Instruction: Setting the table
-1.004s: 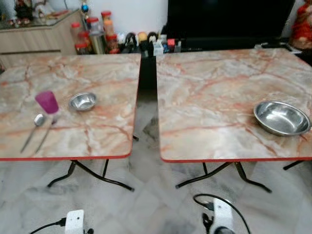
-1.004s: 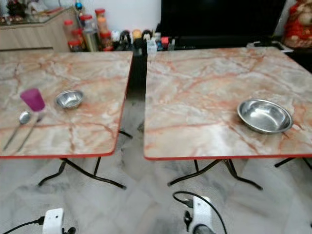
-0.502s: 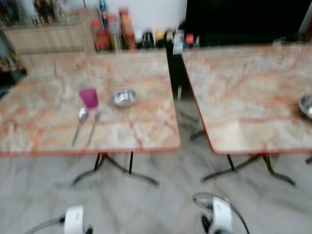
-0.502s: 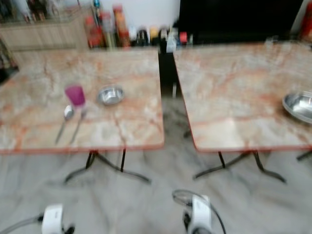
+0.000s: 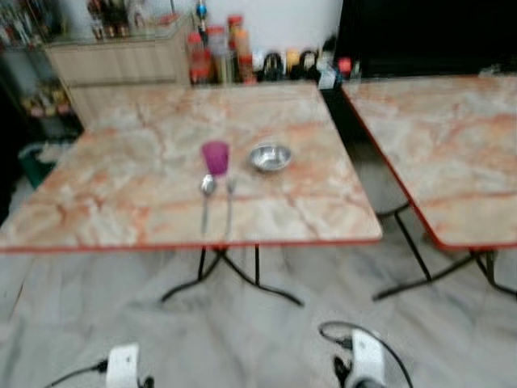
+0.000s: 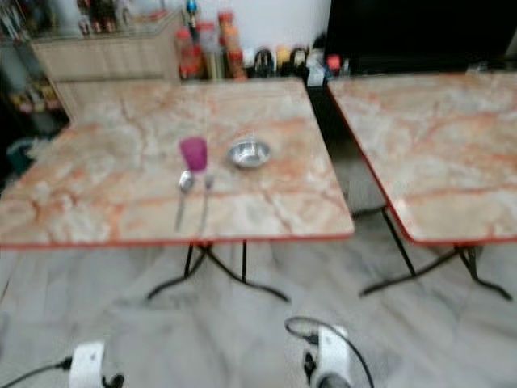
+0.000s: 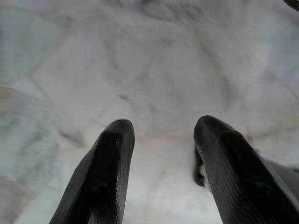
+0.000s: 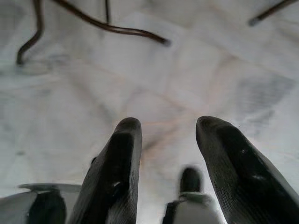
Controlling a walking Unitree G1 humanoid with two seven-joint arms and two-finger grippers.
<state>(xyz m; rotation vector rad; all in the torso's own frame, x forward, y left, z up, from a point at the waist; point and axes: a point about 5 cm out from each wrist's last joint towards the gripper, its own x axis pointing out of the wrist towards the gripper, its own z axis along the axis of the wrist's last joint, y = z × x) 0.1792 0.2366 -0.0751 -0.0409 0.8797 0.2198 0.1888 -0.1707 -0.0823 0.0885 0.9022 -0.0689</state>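
- Head views, slightly blurred: two marble-patterned folding tables side by side, left table (image 5: 121, 194) and right table (image 5: 452, 162), a floor gap between their facing edges.
- On the left table, right of centre: purple cup (image 5: 215, 157) upright, small steel bowl (image 5: 270, 157) just beside it toward the table's right edge, not touching.
- Spoon (image 5: 206, 198) and fork (image 5: 229, 202) lie parallel, just in front of the cup, handles pointing at the near red-trimmed edge; handle ends stop short of that edge.
- Broad bare marble on the left half of the left table and along its far edge.
- Visible part of the right table carries nothing; its right side is cut off by the frame.
- Behind the tables: wooden cabinet (image 5: 121, 61) and a row of jars and bottles (image 5: 222, 56) against the wall.
- Left wrist view adds: left gripper (image 7: 163, 135) hangs over pale marble floor (image 7: 149, 65), fingers spread apart, nothing between them.
- Right wrist view adds: right gripper (image 8: 168, 135) likewise parted and empty; dark curved table legs (image 8: 93, 23) on the floor ahead of it.
- Both arms moving, low, well short of the near table edge.
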